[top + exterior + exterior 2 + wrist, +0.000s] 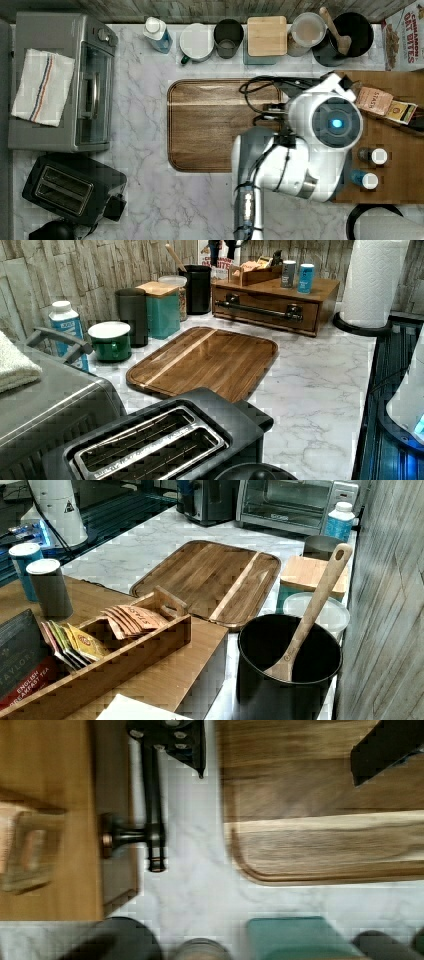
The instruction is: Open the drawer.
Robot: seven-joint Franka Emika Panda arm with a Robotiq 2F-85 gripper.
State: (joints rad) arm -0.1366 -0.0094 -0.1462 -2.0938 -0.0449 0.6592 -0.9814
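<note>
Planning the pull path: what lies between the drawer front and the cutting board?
Only bare marble counter separates the drawer from the cutting board, as the left view shows.

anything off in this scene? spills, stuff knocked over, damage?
Nothing stands out. The drawer looks shut and intact, and its black bar handle sits straight on its mount. The cutting board lies flat on the marble counter, and the canisters along the wall stand upright. No spill shows.

White arm (280, 165) reaching up from top view's bottom edge, elbow bent, wrist head pointing down. End effector (280, 745) in wrist view: two dark fingers (185, 740) spread wide apart, nothing between.
</note>
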